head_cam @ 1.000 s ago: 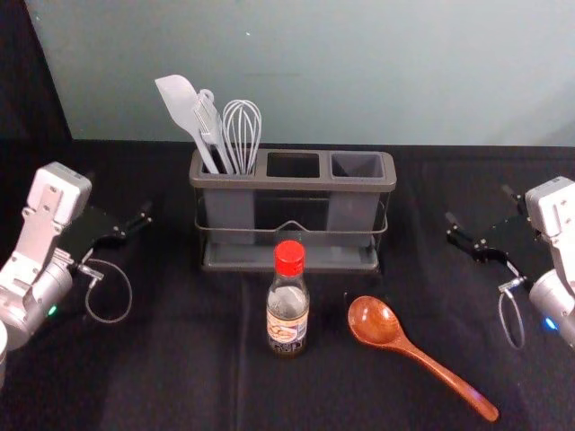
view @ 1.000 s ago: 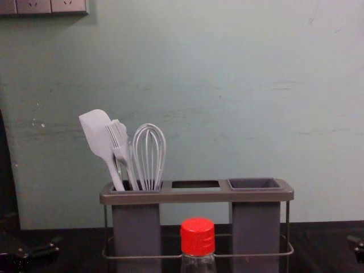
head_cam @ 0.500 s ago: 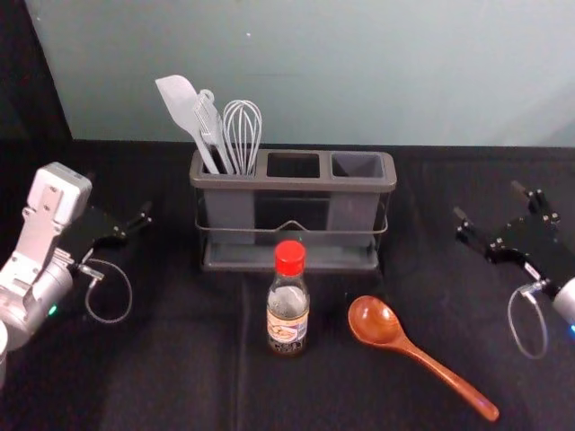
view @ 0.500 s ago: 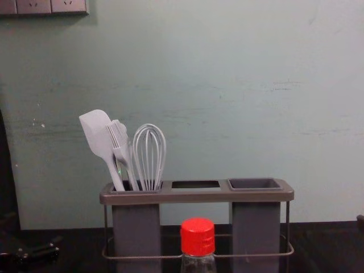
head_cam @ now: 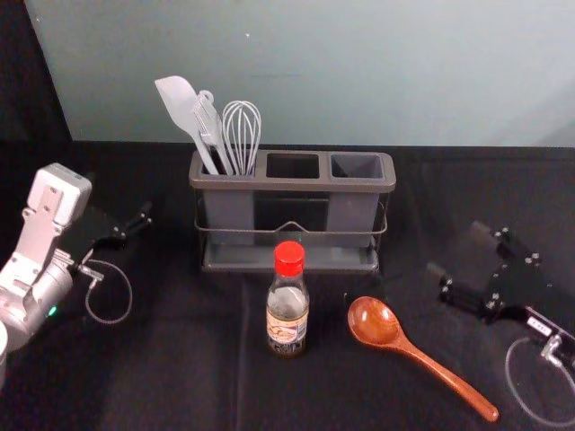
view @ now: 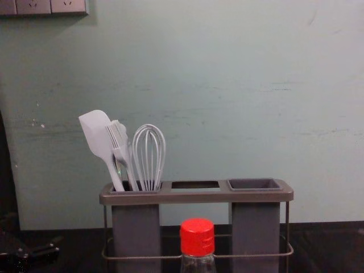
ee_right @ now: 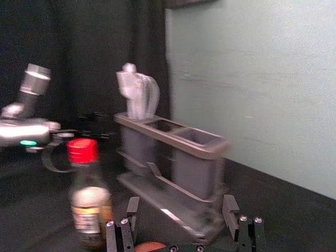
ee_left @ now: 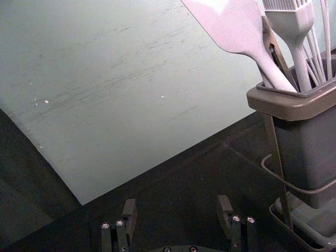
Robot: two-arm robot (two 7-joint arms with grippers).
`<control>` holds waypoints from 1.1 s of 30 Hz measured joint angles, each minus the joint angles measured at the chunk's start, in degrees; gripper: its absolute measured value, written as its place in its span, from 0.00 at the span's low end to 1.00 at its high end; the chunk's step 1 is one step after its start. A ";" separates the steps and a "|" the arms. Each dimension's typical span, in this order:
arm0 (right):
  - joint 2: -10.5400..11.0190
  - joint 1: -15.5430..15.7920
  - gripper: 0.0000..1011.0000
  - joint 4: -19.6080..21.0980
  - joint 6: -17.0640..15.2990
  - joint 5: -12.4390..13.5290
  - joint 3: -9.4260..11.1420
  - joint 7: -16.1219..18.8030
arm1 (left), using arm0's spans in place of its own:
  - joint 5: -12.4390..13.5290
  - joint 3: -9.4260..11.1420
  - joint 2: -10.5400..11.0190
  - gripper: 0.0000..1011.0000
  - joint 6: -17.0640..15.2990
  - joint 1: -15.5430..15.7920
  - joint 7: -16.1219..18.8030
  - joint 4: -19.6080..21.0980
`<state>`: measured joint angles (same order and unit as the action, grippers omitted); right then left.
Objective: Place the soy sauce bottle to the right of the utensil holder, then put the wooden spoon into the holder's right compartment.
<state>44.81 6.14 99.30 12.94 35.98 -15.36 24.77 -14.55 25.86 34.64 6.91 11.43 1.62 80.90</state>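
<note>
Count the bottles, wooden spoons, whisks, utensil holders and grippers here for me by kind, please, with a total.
Bottle: 1
Wooden spoon: 1
Whisk: 1
Utensil holder: 1
Grippers: 2 (left and right, either side of the holder)
Total: 6

Soy sauce bottle (head_cam: pixel 287 301): lower body cut off by the chest view's bottom edge; lettering on the label (head_cam: pixel 287 330) too small to read.
Wooden spoon (head_cam: pixel 440 373): handle out of sight in the right wrist view, with just a sliver of bowl above the bottom edge.
Utensil holder (head_cam: pixel 292 182): base cut off below in the chest view, one end cut off in the left wrist view; lower front partly hidden behind the bottle.
Spatula (head_cam: pixel 180 101), brush (head_cam: pixel 208 126), whisk (head_cam: pixel 241 126): lower ends hidden inside the left compartment (head_cam: pixel 229 211); tops cut off in the left wrist view.
Left gripper (head_cam: pixel 119 196): rear cut off by the chest view's left edge.
Socket panel (view: pixel 34 6): cut off at the chest view's upper left corner.
</note>
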 joint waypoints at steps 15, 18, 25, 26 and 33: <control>-3.41 -5.61 0.99 0.42 -5.26 -0.59 -6.28 11.49 | 0.00 0.00 0.00 0.99 0.00 0.00 0.00 0.00; -4.39 -7.00 0.99 0.19 -6.31 -1.64 -7.45 12.05 | 0.00 0.00 0.00 0.99 0.00 0.00 0.00 0.00; -7.72 -12.11 0.99 -1.24 -9.36 -4.71 -11.48 12.76 | 0.00 0.00 0.00 0.99 0.00 0.00 0.00 0.00; -8.02 -12.55 0.99 -1.40 -9.60 -4.87 -11.78 12.79 | 0.00 0.00 0.00 0.99 0.00 0.00 0.00 0.00; -10.05 -15.43 0.99 -2.47 -11.07 -5.55 -13.59 12.91 | 0.00 0.00 0.00 0.99 0.00 0.00 0.00 0.00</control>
<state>34.75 -9.29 96.83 1.86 30.43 -28.95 37.68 -14.55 25.86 34.65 6.91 11.43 1.62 80.90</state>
